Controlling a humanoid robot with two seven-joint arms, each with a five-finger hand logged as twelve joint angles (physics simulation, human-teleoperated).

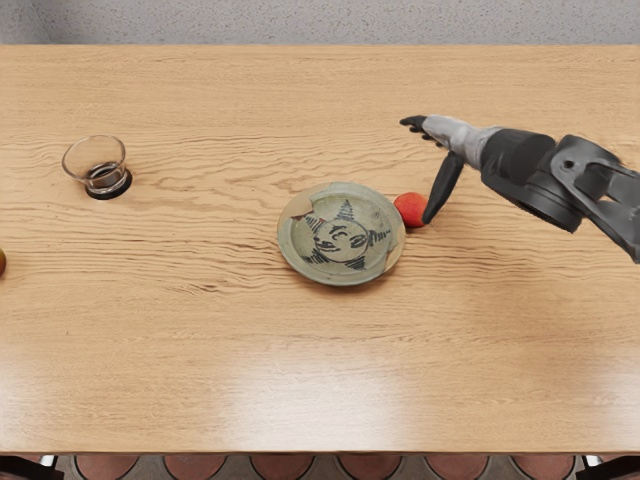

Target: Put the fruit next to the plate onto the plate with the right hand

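A small red fruit [409, 208] lies on the wooden table right beside the right rim of a grey-green patterned plate [341, 233]. My right hand [432, 160] comes in from the right edge and hovers just right of and above the fruit. Its thumb [441, 189] points down next to the fruit, and the other fingers [414, 123] stretch out to the left, spread apart and holding nothing. The plate has nothing on it. My left arm does not show.
A clear glass [96, 165] on a dark base stands at the left of the table. A sliver of a reddish-brown object [2, 263] shows at the left edge. The table's front edge [320, 452] runs along the bottom.
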